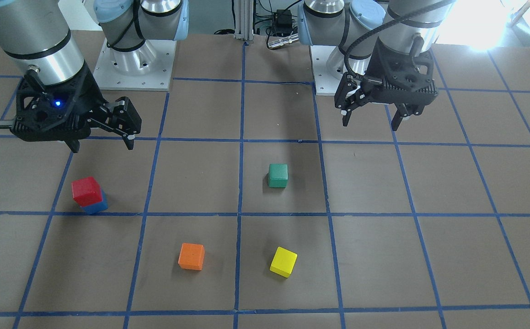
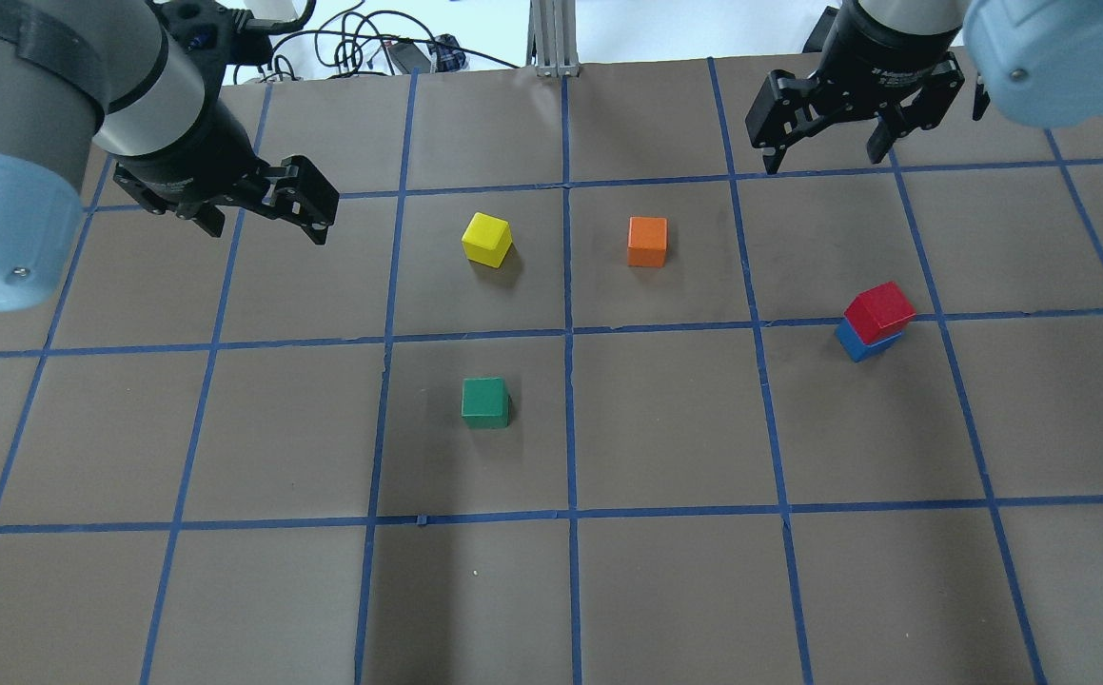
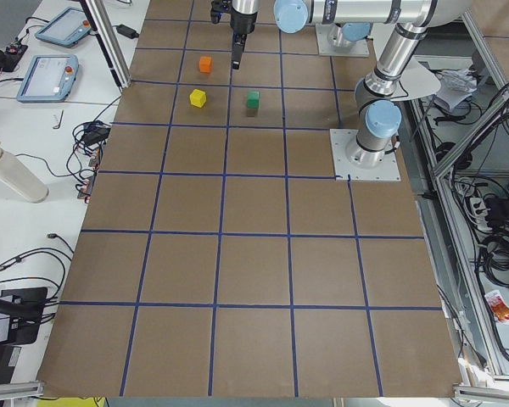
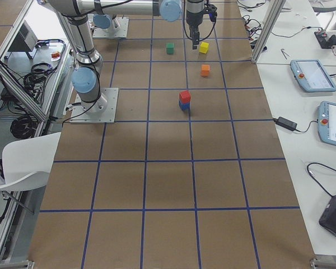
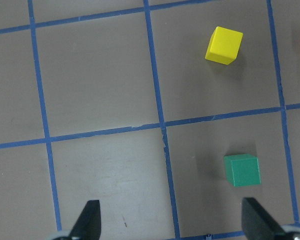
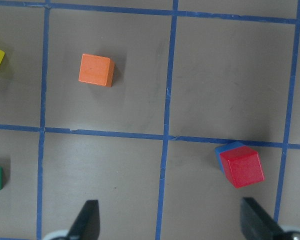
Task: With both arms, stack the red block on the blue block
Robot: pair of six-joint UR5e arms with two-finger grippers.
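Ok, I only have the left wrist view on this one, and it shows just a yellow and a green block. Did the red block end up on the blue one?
Observer: Yes. The red block sits on top of the blue block. It is turned a little, so blue edges show beneath it.
Operator: Is the right gripper holding the stack?
Observer: No. The right gripper is open, empty and clear of both blocks.
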